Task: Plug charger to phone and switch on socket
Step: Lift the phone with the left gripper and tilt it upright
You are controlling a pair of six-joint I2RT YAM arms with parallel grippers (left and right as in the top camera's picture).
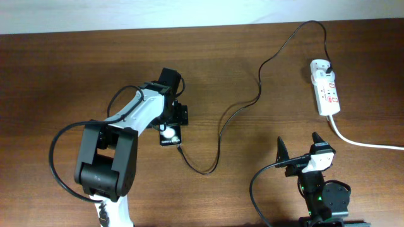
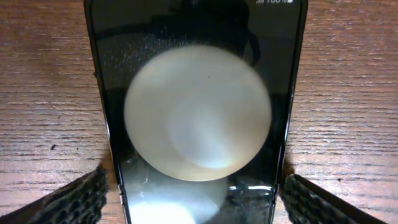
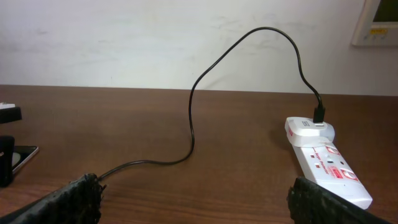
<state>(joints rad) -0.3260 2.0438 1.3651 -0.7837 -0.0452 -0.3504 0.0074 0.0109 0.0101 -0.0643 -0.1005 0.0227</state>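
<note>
The left arm leans over the phone and hides its far end from above. The table is dark brown wood, and there is a white wall behind it. The phone lies flat, left of the middle. Its long side runs far to near, with tiny white words at the near end. The charger loops from the socket at the far right. Its tip lies just beside the phone's near corner. The left claw is spread wide, with one finger on each side of the phone. The right claw is spread wide and holds nothing.
</note>
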